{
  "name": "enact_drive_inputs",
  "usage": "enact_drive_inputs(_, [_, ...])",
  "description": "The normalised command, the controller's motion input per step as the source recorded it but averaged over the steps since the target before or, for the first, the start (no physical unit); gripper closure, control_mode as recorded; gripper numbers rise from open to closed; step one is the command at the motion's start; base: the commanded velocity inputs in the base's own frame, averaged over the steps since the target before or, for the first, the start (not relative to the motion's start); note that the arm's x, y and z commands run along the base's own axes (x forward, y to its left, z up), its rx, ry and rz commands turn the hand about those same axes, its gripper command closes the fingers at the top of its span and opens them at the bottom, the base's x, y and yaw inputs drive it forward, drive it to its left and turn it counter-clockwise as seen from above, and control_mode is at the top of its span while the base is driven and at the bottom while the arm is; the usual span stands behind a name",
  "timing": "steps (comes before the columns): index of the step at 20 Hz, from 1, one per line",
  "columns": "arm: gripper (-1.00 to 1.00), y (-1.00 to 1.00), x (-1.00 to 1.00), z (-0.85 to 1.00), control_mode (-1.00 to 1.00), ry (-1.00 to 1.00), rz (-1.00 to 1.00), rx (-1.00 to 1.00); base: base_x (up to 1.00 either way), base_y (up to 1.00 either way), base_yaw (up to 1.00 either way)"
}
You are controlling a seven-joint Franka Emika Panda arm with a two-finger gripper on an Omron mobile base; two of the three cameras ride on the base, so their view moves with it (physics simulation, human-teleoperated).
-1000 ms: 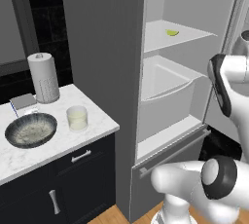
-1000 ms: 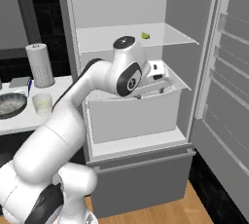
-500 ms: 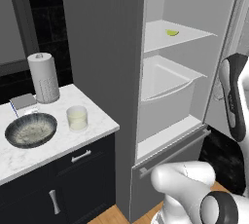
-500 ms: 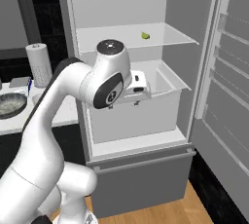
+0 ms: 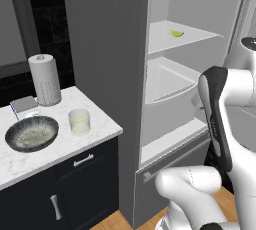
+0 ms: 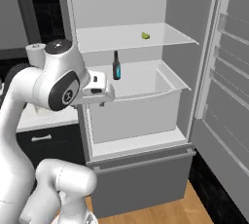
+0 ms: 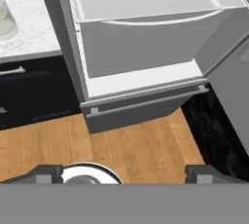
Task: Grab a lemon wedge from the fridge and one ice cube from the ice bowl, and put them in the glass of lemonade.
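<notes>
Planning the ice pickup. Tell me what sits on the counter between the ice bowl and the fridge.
In the left base view, the glass of lemonade stands between the ice bowl and the fridge; otherwise bare marble.

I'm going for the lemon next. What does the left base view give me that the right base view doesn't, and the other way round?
Left base view: the ice bowl and the glass of lemonade side by side on the marble counter, with the paper towel roll behind them.
Right base view: the open fridge door with its shelf rails.
Both: the fridge standing open, the lemon wedge on its upper shelf and the white bin below.
</notes>
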Motion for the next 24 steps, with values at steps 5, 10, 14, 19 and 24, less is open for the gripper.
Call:
enact_drive_inputs(5, [-1.0,0.25,-0.49,0.0,-1.0,0.0,-0.21,0.04,0.0,0.0,0.0])
enact_drive_inputs(10, [-1.0,0.02,-0.19,0.0,-1.0,0.0,-0.04,0.0,0.0,0.0,0.0])
enact_drive_inputs(14, [-1.0,0.02,-0.03,0.0,-1.0,0.0,-0.03,0.0,0.0,0.0,0.0])
enact_drive_inputs(19, [-1.0,0.01,0.0,0.0,-1.0,0.0,-0.02,0.0,0.0,0.0,0.0])
enact_drive_inputs(24, [-1.0,-0.14,0.0,0.0,-1.0,0.0,0.0,0.0,0.0,0.0,0.0])
